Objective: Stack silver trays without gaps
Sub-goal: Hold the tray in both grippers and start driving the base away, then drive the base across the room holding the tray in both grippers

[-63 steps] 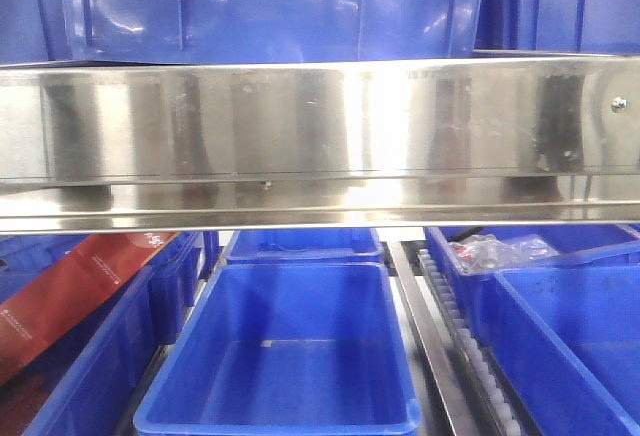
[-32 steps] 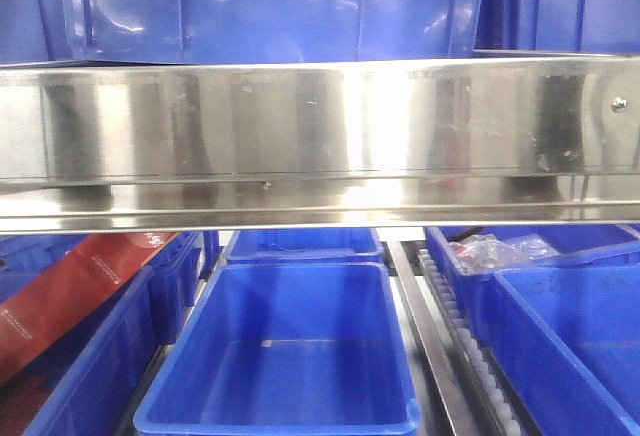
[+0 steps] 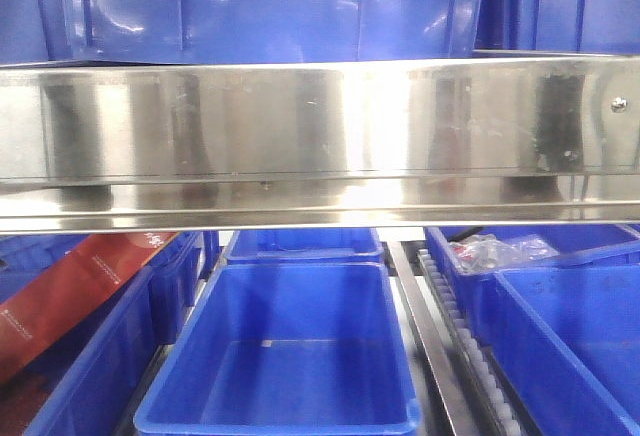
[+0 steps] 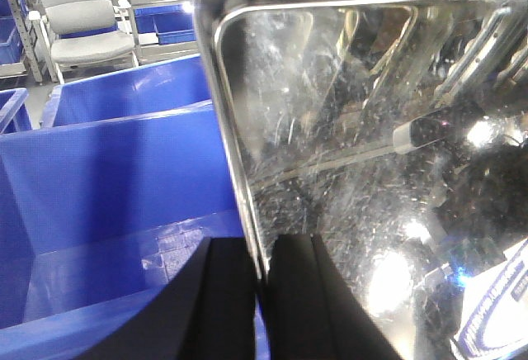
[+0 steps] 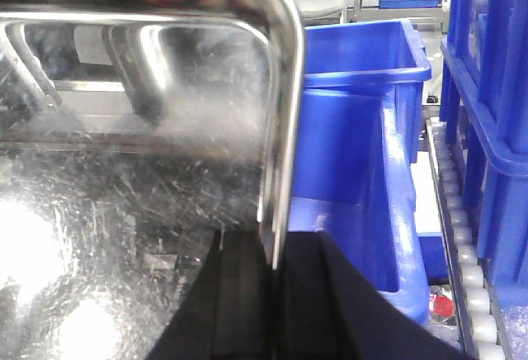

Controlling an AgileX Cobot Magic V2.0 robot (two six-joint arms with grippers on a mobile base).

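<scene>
Shiny shallow rectangular stainless-steel tray [image 4: 371, 170], carried by its two opposite rims over blue bins.

It fills the right of the left wrist view and the left of the right wrist view, hanging above a deep blue plastic bin [image 4: 124, 187]; no second tray is in view. The left fingers [image 4: 227, 294] are pinched narrow on the flat out-turned rim at lower centre of their frame, and the right fingers [image 5: 239, 294] are clamped the same way on the far rim. The steel looks stiff and fairly light, but it is polished and slick, so a thin rim pinch could slip or let the tray tilt. Mid-rim holds on both sides seem best for lowering it level and nesting it flush.
</scene>
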